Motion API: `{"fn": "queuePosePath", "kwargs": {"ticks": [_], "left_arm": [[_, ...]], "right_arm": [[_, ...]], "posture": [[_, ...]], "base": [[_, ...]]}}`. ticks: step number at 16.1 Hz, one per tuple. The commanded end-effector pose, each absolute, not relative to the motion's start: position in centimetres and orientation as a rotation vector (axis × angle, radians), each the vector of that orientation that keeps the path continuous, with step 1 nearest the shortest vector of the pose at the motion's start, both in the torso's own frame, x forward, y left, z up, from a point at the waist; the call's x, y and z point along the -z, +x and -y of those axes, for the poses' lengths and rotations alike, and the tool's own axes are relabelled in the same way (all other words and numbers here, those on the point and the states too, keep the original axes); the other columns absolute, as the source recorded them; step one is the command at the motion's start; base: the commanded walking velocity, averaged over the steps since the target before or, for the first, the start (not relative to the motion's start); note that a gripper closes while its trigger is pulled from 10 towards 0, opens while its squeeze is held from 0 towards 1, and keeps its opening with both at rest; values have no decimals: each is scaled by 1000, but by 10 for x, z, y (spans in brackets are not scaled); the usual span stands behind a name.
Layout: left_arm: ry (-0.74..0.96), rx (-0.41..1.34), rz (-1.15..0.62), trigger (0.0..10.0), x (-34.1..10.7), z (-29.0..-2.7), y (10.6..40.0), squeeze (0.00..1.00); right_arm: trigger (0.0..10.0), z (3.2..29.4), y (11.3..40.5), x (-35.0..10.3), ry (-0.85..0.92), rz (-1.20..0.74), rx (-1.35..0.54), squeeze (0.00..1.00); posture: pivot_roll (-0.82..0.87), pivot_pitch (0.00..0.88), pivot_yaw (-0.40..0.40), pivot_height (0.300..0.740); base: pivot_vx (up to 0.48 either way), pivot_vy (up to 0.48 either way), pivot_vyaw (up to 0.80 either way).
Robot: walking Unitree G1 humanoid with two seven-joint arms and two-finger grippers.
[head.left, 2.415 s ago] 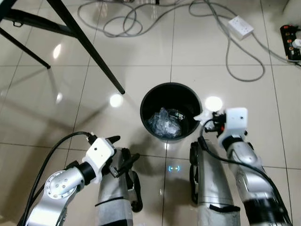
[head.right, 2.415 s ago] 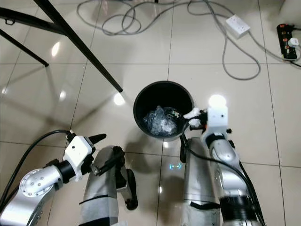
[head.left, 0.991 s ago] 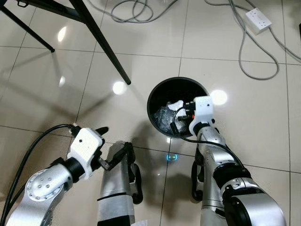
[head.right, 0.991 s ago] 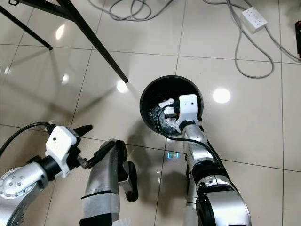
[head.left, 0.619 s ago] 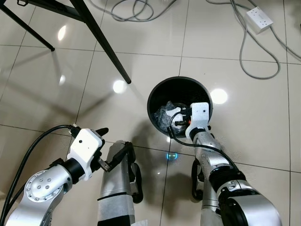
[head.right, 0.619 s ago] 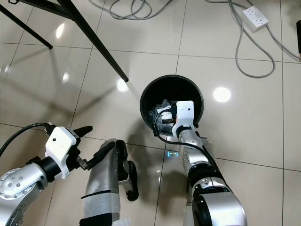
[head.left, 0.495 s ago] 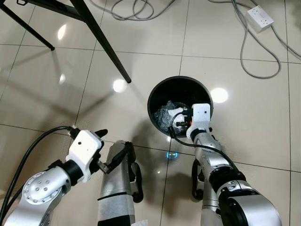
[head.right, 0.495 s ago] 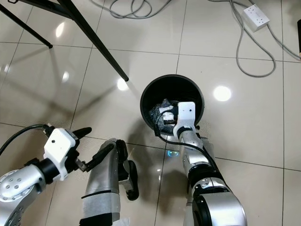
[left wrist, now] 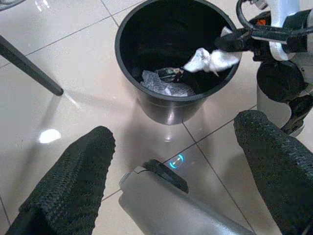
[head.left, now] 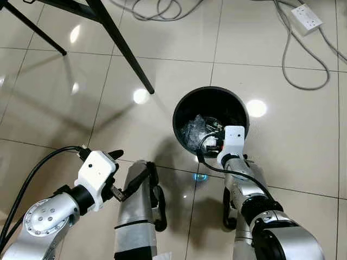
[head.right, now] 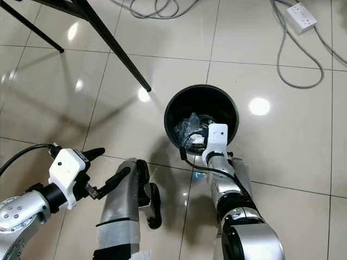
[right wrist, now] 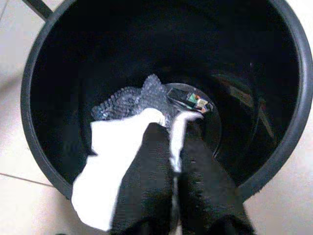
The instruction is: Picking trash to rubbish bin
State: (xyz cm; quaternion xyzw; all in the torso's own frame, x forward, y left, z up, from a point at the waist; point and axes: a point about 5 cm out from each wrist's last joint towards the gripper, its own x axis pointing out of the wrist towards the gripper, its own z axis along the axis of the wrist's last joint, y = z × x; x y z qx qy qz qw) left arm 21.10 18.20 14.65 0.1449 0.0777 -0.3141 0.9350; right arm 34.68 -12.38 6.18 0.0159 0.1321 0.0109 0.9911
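Note:
A round black rubbish bin (head.left: 177,115) stands on the tiled floor just ahead of my feet. Crumpled clear plastic (head.left: 195,128) and a small dark wrapper (right wrist: 189,98) lie at its bottom. My right gripper (right wrist: 172,147) reaches over the near rim into the bin's mouth, shut on a white crumpled tissue (right wrist: 113,161). From the left wrist view that tissue (left wrist: 209,59) hangs just inside the rim. My left gripper (head.left: 126,170) is held low to the left of the bin, open, nothing between its fingers.
Black table legs (head.left: 122,50) slant across the floor to the far left of the bin. Grey cables (head.left: 304,64) and a white power strip (head.left: 307,16) lie beyond it. My own grey legs (head.left: 135,216) stand close to the near side of the bin.
My right gripper has carried the tissue from beside the bin's right rim to over its mouth and lowered it inside. The left arm has barely moved; the camera shifted slightly.

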Motion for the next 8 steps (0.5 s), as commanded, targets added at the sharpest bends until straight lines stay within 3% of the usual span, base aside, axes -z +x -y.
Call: {"fn": "queuePosePath", "kwargs": {"ticks": [1, 2, 3, 8], "left_arm": [[295, 645, -203, 10000, -141, -186, 204, 0], [296, 646, -207, 10000, -141, -187, 203, 0], [297, 648, -214, 10000, -140, -187, 202, 0], [297, 648, -221, 10000, -140, -188, 200, 0]], "right_arm": [[10000, 123, 334, -42, 33, -334, -13, 486], [10000, 123, 333, -41, 36, -335, -10, 682], [10000, 124, 332, -40, 41, -338, -4, 1000], [10000, 122, 332, -40, 45, -337, -6, 1000]], "posture": [[252, 573, 198, 564], [254, 576, 201, 564], [254, 576, 201, 564], [257, 580, 200, 564]], "base": [[0, 0, 0], [0, 0, 0], [0, 0, 0], [0, 0, 0]]}}
